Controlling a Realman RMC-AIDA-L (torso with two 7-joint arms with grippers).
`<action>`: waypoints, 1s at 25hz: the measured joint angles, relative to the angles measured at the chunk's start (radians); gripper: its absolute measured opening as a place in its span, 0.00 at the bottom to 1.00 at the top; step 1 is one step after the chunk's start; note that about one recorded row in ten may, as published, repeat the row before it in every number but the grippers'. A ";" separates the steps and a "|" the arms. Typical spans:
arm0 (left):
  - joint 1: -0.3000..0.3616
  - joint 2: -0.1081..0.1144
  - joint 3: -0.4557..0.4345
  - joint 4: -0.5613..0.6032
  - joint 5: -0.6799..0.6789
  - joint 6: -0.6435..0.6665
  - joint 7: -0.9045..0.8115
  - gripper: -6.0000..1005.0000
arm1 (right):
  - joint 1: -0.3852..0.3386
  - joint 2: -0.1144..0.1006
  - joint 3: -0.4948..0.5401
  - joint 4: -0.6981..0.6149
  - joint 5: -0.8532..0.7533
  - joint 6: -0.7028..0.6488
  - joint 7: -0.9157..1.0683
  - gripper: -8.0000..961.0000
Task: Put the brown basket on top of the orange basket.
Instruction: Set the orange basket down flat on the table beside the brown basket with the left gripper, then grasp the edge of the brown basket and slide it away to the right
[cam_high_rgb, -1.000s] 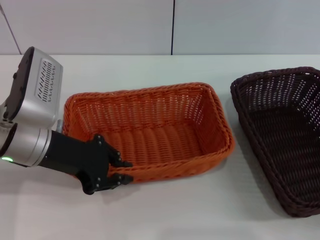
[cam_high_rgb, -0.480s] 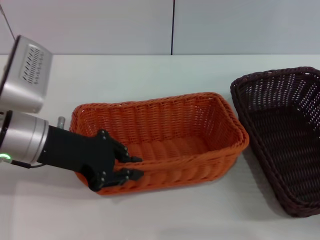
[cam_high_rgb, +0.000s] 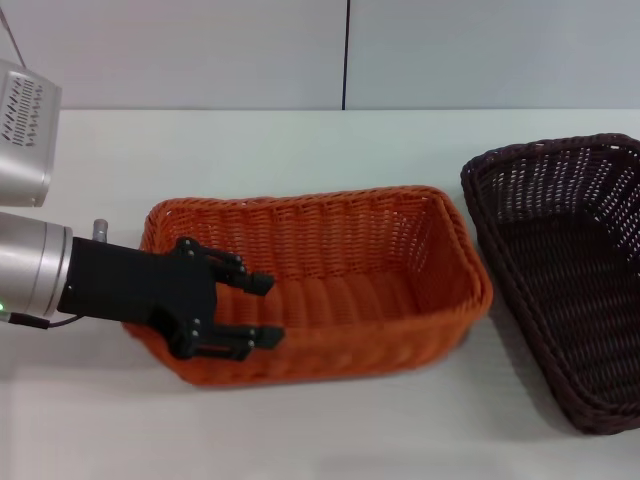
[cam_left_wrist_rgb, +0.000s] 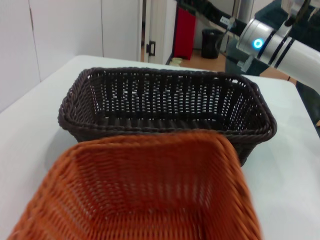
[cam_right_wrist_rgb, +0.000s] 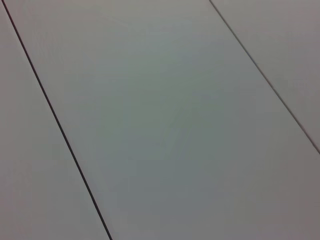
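Note:
The orange basket (cam_high_rgb: 350, 235) sits on the white table (cam_high_rgb: 300, 140), left of centre in the head view. The brown basket (cam_high_rgb: 560, 185) stands just to its right, a narrow gap between them. My left gripper (cam_high_rgb: 255, 312) is at the orange basket's left front corner, open. One finger reaches over the rim inside and the other lies along the outside of the front wall. The left wrist view looks over the orange basket (cam_left_wrist_rgb: 140, 190) to the brown basket (cam_left_wrist_rgb: 165, 100) behind it. My right gripper is out of view.
The brown basket runs off the right edge of the head view. A white panelled wall (cam_high_rgb: 200, 50) stands behind the table. Part of my right arm (cam_left_wrist_rgb: 272, 42) shows far off in the left wrist view. The right wrist view holds only wall panels (cam_right_wrist_rgb: 160, 120).
The orange basket has slid right, toward the brown basket, and turned slightly. My left gripper's fingers, pinched on its front rim before, have spread apart.

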 joint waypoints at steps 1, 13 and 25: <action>0.000 0.000 0.000 0.000 0.000 0.000 0.000 0.39 | 0.000 0.000 0.000 0.000 0.000 0.000 0.000 0.53; 0.012 -0.001 -0.030 -0.002 -0.077 -0.028 0.012 0.77 | -0.001 -0.002 0.002 -0.006 0.000 0.006 0.000 0.53; 0.081 -0.004 -0.176 -0.340 -0.696 -0.034 0.282 0.84 | -0.016 -0.012 0.000 -0.157 -0.249 0.006 0.154 0.53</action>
